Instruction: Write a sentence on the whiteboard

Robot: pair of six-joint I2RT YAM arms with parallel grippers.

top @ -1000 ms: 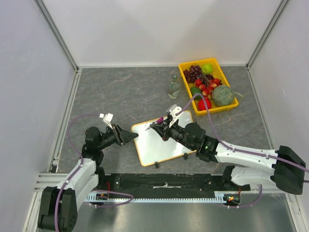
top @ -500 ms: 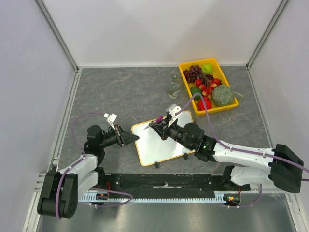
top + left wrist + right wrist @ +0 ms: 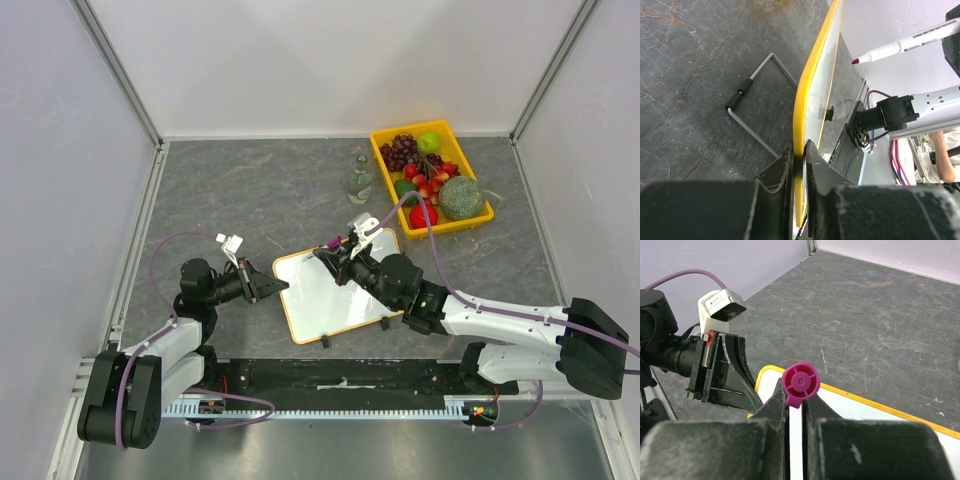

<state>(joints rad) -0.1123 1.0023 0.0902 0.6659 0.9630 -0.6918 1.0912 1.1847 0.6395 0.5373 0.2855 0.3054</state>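
Top view, upper right: yellow tray (image 3: 410,127) on a grey, stone-patterned tabletop (image 3: 250,190). Within the tray, far end: bunch of dark grapes (image 3: 402,150) beside a green apple (image 3: 429,141). Tray centre: cluster of small red fruits (image 3: 432,180), possibly strawberries. Near right corner of the tray: round green netted melon (image 3: 460,197). Near left corner: larger red fruit (image 3: 423,213), kind unclear, with a dark green fruit (image 3: 404,187) just above it. Just left of the tray: small clear bottle (image 3: 360,180), upright, apart from the tray rim. Background: plain white walls (image 3: 330,60) framed by aluminium posts (image 3: 120,70). Bottom edge: black strip (image 3: 340,375) along the near side of the tabletop.
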